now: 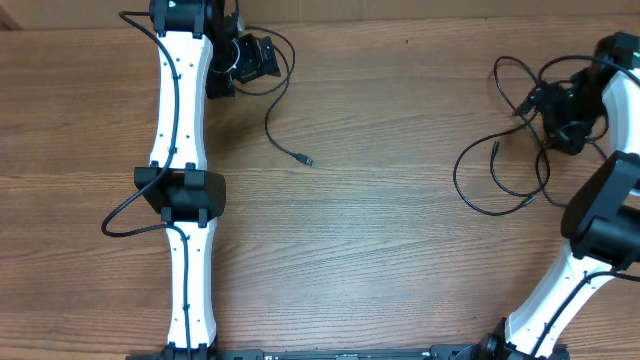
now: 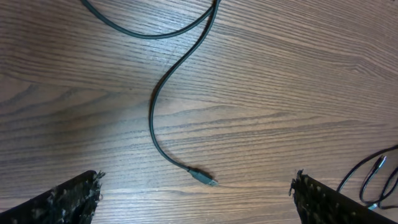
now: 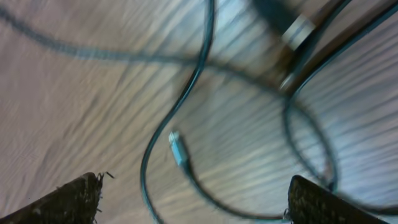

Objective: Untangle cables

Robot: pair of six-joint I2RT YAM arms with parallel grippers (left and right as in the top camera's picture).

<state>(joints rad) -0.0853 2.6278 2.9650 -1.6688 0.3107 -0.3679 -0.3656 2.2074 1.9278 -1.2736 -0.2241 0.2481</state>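
Observation:
One thin black cable (image 1: 268,124) lies loose at the upper left and ends in a small plug (image 1: 308,161). My left gripper (image 1: 262,60) is beside its upper curl. In the left wrist view the same cable (image 2: 152,118) snakes down to its plug (image 2: 208,179) just ahead of the open left gripper (image 2: 196,194), with nothing between the fingers. At the right, several black cables (image 1: 458,176) lie looped together under and beside my right gripper (image 1: 560,110). The blurred right wrist view shows loops (image 3: 205,68) and a plug (image 3: 177,149) below the open right gripper (image 3: 194,190).
The left arm (image 1: 180,120) stretches from the front edge to the back of the wooden table (image 1: 400,250), and its own thick cable (image 1: 112,222) bulges out to the left. The right arm (image 1: 600,215) rises along the right edge.

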